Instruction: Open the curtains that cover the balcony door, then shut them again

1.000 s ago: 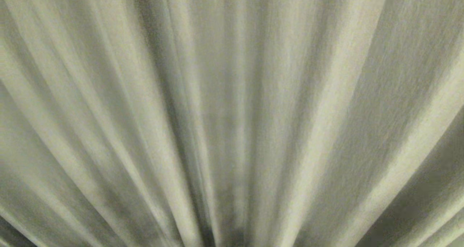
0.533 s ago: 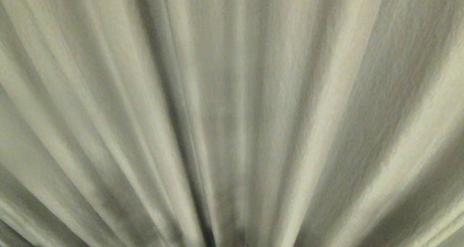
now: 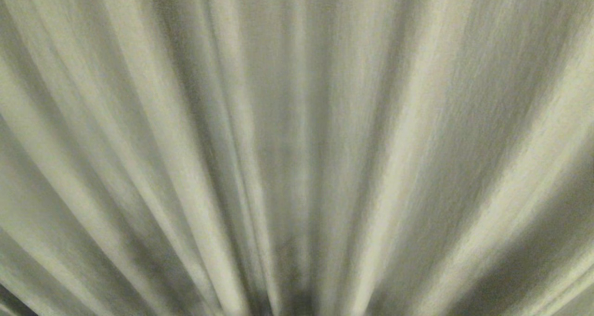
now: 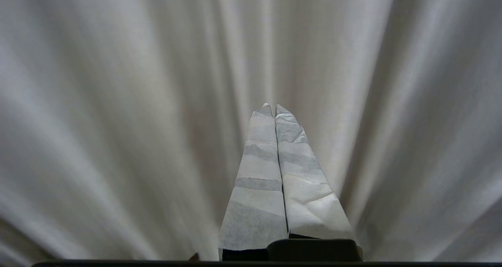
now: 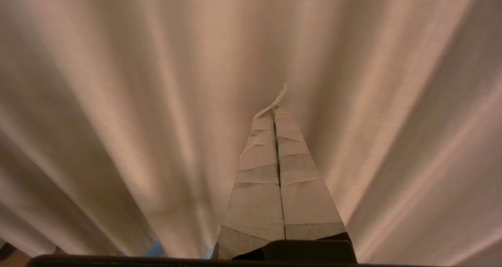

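My left gripper [image 4: 273, 107] is fully closed, its two tape-wrapped fingers [image 4: 257, 180] pressed flat together along their whole length with nothing between them. It points at the curtains [image 4: 117, 102]; whether the tips touch the cloth I cannot tell. My right gripper [image 5: 274, 111] is in the same condition: the wrapped fingers [image 5: 302, 196] meet along a single seam and hold nothing. A loose curl of tape [image 5: 279, 96] stands off its tip toward the fabric. In the head view neither arm appears; the curtains [image 3: 297, 135] fill the whole field from left to right, hanging drawn in tall pleats that fan outward from a dark fold low in the centre. The cloth is heavy, opaque and woven, with lighter ridges and shaded valleys between them. The same pleated cloth fills the background of both wrist views, paler before the left arm and warmer-toned before the right [image 5: 117, 102]. The fabric stands directly ahead of both closed grippers and blocks all sight beyond it; no glass, frame or gap between panels can be made out.
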`<state>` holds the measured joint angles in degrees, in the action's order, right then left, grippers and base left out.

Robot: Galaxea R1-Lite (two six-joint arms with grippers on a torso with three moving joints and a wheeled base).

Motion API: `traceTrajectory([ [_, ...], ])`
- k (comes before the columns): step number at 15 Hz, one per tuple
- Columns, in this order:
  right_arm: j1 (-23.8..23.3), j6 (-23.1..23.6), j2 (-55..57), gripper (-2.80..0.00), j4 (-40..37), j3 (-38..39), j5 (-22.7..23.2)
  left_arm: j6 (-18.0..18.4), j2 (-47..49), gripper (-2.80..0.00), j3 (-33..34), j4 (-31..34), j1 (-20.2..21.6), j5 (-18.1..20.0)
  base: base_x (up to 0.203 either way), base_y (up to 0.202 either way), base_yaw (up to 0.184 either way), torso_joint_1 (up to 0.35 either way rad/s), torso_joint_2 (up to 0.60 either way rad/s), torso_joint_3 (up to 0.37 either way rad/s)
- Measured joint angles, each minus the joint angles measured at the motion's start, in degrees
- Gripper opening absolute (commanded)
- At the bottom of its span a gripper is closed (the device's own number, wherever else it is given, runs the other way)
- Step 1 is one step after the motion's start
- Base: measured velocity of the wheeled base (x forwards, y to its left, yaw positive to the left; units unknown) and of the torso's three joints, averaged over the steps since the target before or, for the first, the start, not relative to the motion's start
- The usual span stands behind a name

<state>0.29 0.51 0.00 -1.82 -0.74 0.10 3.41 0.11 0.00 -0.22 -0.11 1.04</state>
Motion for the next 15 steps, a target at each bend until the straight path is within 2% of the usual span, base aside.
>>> traceTrajectory([
  [15,0.04,-0.01,0.00,-2.80,0.01,0.01,-0.02,0.06,-0.01,-2.80,0.00,0.00,0.01,0.04,0.000,-0.191,0.001,0.001,0.00,0.002],
])
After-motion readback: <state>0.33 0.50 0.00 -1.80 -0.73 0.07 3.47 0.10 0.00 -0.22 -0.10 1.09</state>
